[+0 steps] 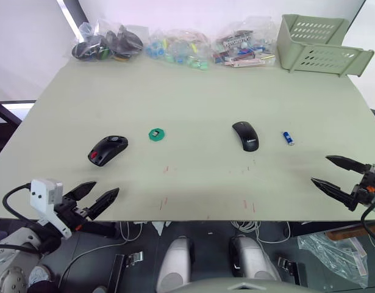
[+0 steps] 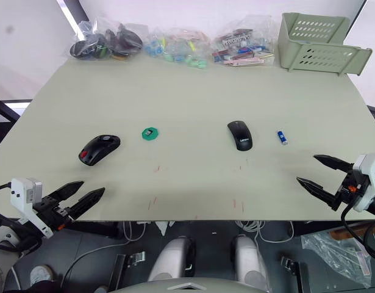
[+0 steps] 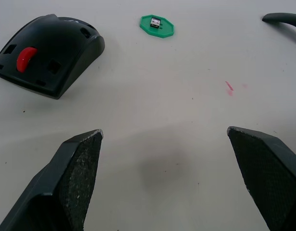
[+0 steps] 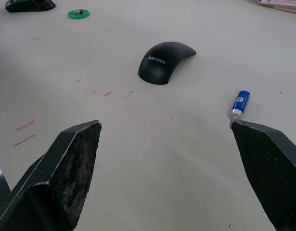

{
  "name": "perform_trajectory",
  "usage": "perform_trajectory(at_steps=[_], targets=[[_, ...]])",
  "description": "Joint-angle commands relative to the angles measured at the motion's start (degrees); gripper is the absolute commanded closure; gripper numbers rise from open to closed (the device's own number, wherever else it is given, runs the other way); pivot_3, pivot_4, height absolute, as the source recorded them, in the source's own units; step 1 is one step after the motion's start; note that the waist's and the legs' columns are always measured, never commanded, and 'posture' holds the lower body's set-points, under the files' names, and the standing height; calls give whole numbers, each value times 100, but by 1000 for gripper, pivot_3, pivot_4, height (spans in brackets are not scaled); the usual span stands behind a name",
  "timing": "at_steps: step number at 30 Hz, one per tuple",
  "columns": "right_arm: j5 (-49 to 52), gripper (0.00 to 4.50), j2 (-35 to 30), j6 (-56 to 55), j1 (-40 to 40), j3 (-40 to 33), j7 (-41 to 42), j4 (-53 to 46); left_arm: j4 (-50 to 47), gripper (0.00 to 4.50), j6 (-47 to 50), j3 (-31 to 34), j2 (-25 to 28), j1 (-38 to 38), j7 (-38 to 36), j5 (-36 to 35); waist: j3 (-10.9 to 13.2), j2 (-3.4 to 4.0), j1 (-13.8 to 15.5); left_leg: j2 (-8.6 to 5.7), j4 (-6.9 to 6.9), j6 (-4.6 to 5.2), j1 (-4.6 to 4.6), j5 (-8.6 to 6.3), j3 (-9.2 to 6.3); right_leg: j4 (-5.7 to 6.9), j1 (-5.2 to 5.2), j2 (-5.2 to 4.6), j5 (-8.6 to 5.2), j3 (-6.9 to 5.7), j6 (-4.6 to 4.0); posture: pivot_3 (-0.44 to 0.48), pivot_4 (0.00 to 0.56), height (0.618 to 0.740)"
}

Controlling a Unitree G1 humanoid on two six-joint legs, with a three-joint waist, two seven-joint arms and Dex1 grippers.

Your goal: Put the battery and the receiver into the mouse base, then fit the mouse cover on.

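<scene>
The mouse base (image 1: 108,149), black with a red scroll wheel, lies on the table's left part. To its right a green disc (image 1: 156,134) carries the tiny dark receiver (image 3: 155,22). The glossy black mouse cover (image 1: 246,135) lies right of centre, and the blue battery (image 1: 288,138) lies just right of it. My left gripper (image 1: 94,196) hangs open at the table's front left edge, nearer than the base. My right gripper (image 1: 335,174) stands open at the front right, nearer than the battery. Both hold nothing.
Along the table's far edge lie clear bags of parts (image 1: 108,44) and a pale green basket (image 1: 318,44) at the far right. Red marks (image 1: 165,200) dot the table near its front edge.
</scene>
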Motion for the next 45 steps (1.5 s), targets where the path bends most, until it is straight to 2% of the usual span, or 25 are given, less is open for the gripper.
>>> perform_trajectory(at_steps=[1, 5, 12, 16, 23, 28, 32, 36, 45], targets=[[84, 0, -8, -98, -156, -20, -1, -60, -68, 92, -49, 242, 106, -103, -3, -105, 0, 0, 0, 0, 0, 0, 0, 0, 0, 0, 0, 0, 0, 0, 0, 0, 150, 740], [150, 0, 78, -59, -484, 146, -94, -136, 138, 92, -102, 242, 214, -380, -89, -91, -2, -2, -1, 0, 1, 0, 2, 0, -1, 2, 0, 2, 0, 0, 1, 0, 150, 740], [556, 0, 156, 363, -1173, 701, -247, -854, 608, 92, -78, 484, 646, -611, -435, -75, -2, -1, -11, 1, 0, 0, 1, 0, 0, 2, -1, 2, 1, 0, 1, 0, 150, 740], [864, 0, 173, 592, -1578, 1020, -230, -1278, 1459, 92, -232, 685, 1263, -828, -940, 115, -2, -1, -10, 5, -1, 0, 0, 0, -5, 4, -3, 6, 0, -6, 0, 0, 150, 740], [1103, 0, 166, 896, -1956, 1364, -337, -1648, 2834, 92, -672, 514, 2123, -1599, -1931, 356, -2, -3, 14, 0, 0, 0, -6, 0, -1, -3, -3, -9, 1, -11, -2, 0, 150, 740], [1251, 0, 154, 1075, -2064, 1529, -413, -2008, 4374, 92, -1371, -205, 2663, -2592, -2689, 948, -2, -3, 6, 2, -4, 0, -5, 0, -1, 4, -6, -6, 7, -15, -12, 0, 150, 740], [1444, 0, 104, 1214, -1967, 1464, -523, -2334, 5617, 92, -1891, -1114, 2809, -3980, -3108, 1558, -3, -12, 46, 3, -1, 1, -12, 1, -13, 5, -7, 0, 15, -30, -16, 0, 150, 740], [1464, 0, 66, 1103, -1778, 1321, -575, -2724, 6789, 92, -2432, -1938, 2669, -5209, -3259, 2277, -9, -23, 60, 1, 1, 0, -13, 1, -9, 4, -4, -1, 23, -28, -6, 0, 150, 740], [1735, 0, -45, 1321, -1373, 1172, -925, -3144, 8011, 92, -3120, -2775, 2169, -6425, -3389, 3101, -11, -29, 13, 2, 1, 1, -15, 1, -11, 9, -6, 2, 29, -27, 2, 0, 150, 740]])
